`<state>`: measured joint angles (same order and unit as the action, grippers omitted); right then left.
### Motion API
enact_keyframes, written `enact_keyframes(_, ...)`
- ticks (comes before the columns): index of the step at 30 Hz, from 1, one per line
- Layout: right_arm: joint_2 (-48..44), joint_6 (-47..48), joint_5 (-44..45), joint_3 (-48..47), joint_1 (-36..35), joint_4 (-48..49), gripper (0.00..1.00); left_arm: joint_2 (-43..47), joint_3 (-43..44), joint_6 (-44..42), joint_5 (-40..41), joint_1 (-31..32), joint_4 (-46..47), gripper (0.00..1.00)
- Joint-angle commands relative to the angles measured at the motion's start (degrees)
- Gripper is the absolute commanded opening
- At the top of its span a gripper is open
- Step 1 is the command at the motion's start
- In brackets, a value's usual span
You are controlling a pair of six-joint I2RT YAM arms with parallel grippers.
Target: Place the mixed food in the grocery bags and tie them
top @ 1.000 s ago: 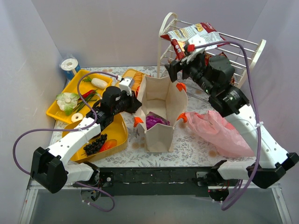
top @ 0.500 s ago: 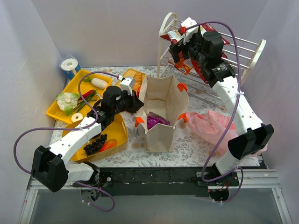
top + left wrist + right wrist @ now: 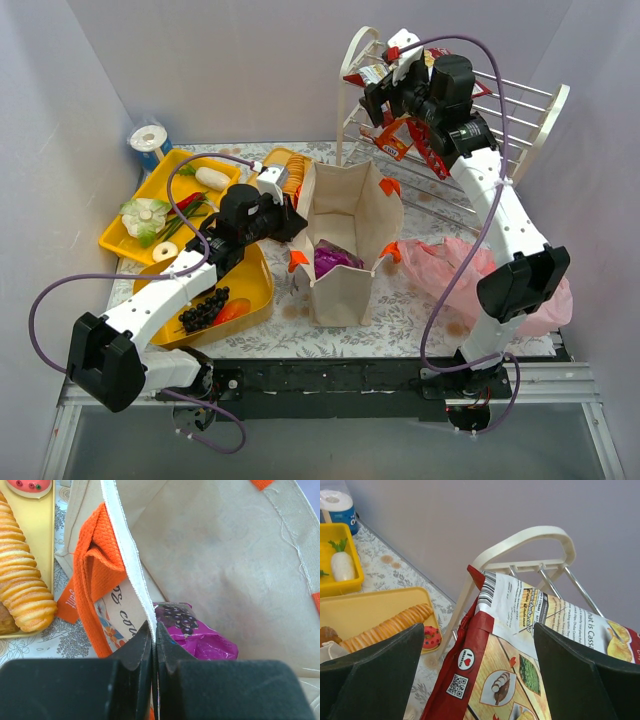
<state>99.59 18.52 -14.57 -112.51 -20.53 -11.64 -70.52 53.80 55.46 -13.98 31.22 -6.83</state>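
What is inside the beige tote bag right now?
A purple snack packet lies at the bottom of the beige tote. The left gripper pinches its rim. The tote's walls hide part of the floor, so anything else there is unseen.

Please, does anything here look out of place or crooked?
Two things. The red-and-white crinkly snack packet hangs tilted at the end of the cream wire rack, not lying flat. The thin pink plastic bag lies crumpled and collapsed. The beige fabric tote stands upright, rim pinched by the left gripper.
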Motion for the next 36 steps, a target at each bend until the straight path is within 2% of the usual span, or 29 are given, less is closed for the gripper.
enact_keyframes(1, 1.65, -0.86, -0.38, -3.24, 0.67, 0.65, 0.96, 2.58, 0.08, -0.27, -0.17, 0.07, 1.21, 0.00)
enact_keyframes(3, 2.18, -0.68, 1.63, -3.24, 0.76, 0.48, 0.94, 2.67, 0.08, -0.44, 0.00, 0.07, 1.12, 0.00)
enact_keyframes(9, 3.15, -0.24, 4.63, -3.42, 0.93, 0.13, 0.77, 2.67, 0.08, -0.71, 0.36, 0.07, 1.03, 0.00)
enact_keyframes(10, 3.07, -0.16, 4.55, -3.42, 1.02, 0.13, 0.65, 2.76, -0.01, -0.71, 0.35, 0.07, 0.94, 0.00)
enact_keyframes(13, 2.28, -0.42, 3.58, -3.42, 0.93, 0.30, 0.37, 2.58, 0.08, -0.62, 0.09, 0.07, 1.03, 0.00)
enact_keyframes(15, 1.92, -0.51, 2.97, -3.68, 0.94, 0.65, 0.30, 2.58, 0.08, -0.62, 0.18, 0.07, 1.03, 0.00)
enact_keyframes(16, 1.84, -0.51, 2.97, -4.73, 0.93, 0.48, 0.14, 2.58, 0.08, -0.53, 0.18, 0.07, 0.94, 0.00)
enact_keyframes(18, 1.92, -0.77, 2.70, -7.01, 0.93, -1.10, 0.03, 2.58, 0.08, -0.62, 0.35, 0.07, 0.94, 0.00)
enact_keyframes(20, 1.40, -1.64, 1.22, -9.92, 0.93, -2.07, 0.01, 2.58, 0.08, -0.71, 0.44, 0.07, 0.94, 0.00)
enact_keyframes(25, -4.56, -5.86, -1.95, -9.75, 0.93, 1.52, 0.01, 2.67, 0.08, -0.71, 0.79, 0.07, 0.94, 0.00)
enact_keyframes(28, -10.80, -11.92, -5.02, -4.67, 0.85, 7.32, 0.01, 2.93, -0.01, -0.62, 1.41, 0.15, 0.85, 0.00)
enact_keyframes(29, -12.65, -15.50, -5.64, -0.04, 0.67, 9.42, 0.01, 2.85, -0.01, -0.53, 1.76, 0.07, 0.94, 0.00)
enact_keyframes(33, -23.27, -20.17, -6.70, 12.37, -2.30, 19.44, 0.01, 1.97, -0.19, -0.88, 3.87, 0.07, 0.85, 0.00)
enact_keyframes(34, -24.52, -21.15, -7.05, 14.14, -2.84, 23.46, 0.01, 1.62, -0.19, -0.97, 4.31, 0.07, 0.59, 0.00)
enact_keyframes(36, -26.46, -22.82, -8.11, 16.00, -4.24, 24.64, 0.01, 0.91, -0.01, -0.97, 4.05, 0.07, 0.42, 0.00)
